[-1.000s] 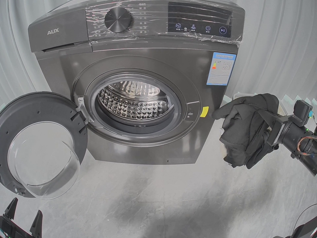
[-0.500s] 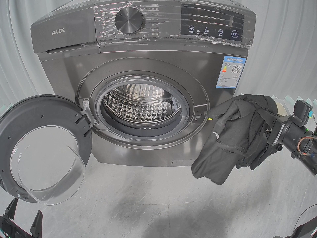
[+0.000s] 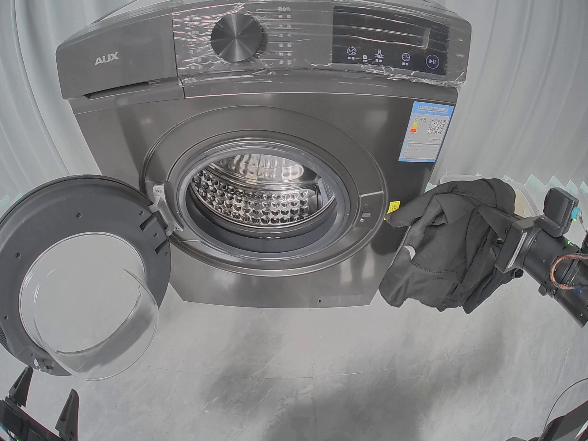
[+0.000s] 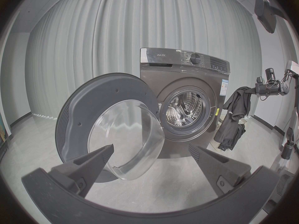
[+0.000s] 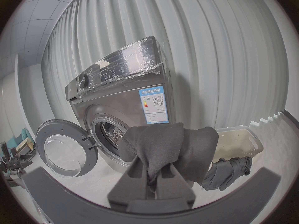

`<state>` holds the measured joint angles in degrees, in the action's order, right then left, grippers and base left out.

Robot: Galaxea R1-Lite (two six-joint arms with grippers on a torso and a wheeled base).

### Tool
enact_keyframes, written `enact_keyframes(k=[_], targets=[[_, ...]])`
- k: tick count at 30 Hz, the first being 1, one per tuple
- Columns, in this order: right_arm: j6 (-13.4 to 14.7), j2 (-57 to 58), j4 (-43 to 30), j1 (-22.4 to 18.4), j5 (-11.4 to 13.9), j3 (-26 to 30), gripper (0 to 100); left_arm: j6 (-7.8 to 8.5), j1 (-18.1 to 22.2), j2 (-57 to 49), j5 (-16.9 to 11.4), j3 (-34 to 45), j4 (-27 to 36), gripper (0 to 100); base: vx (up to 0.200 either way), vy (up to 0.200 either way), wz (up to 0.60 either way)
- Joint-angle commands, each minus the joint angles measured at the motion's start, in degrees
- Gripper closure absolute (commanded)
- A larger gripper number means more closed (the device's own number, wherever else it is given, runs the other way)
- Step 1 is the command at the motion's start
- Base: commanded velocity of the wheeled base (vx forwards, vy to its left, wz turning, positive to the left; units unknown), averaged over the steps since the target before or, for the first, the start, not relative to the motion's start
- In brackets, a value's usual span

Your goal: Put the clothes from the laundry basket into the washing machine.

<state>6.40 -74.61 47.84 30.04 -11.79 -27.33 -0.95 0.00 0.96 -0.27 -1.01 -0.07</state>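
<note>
The washing machine (image 3: pixel 263 154) is standing open at centre frame. At right, the dark garment (image 3: pixel 450 249) is hanging limp, seemingly soft, light and apt to snag, and is probably best held by a bunched fold. The right gripper (image 5: pixel 152 176) is pinching one. At lower left, the left gripper (image 3: pixel 49 382) is waiting, fingers spread.

I see bright, even, diffuse light. Glare streaks the plastic wrap (image 3: pixel 294 32) on the washing machine (image 3: pixel 269 283), which throws a soft shadow on the curtain (image 5: pixel 218 63). Wrist views bulge, with black corners.
</note>
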Motion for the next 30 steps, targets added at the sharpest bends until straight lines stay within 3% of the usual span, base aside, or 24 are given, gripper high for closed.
enact_keyframes(k=[1, 3, 30], targets=[[0.10, -0.19, -0.02, 0.02, 0.01, 0.17, 100, -0.02, 0.00, -0.79, 0.00, 0.92, -0.01, 0, 0.000, 0.200, 0.00], [0.19, -0.36, -0.02, -0.07, 0.01, 0.17, 100, -0.02, 0.00, -0.79, 0.00, 0.92, -0.01, 0, 0.000, 0.200, 0.00], [0.46, -3.09, 0.77, 1.43, 0.10, 1.49, 100, 0.51, 0.00, -0.88, 0.09, 0.92, -0.01, 0, -0.022, 0.000, 0.00]])
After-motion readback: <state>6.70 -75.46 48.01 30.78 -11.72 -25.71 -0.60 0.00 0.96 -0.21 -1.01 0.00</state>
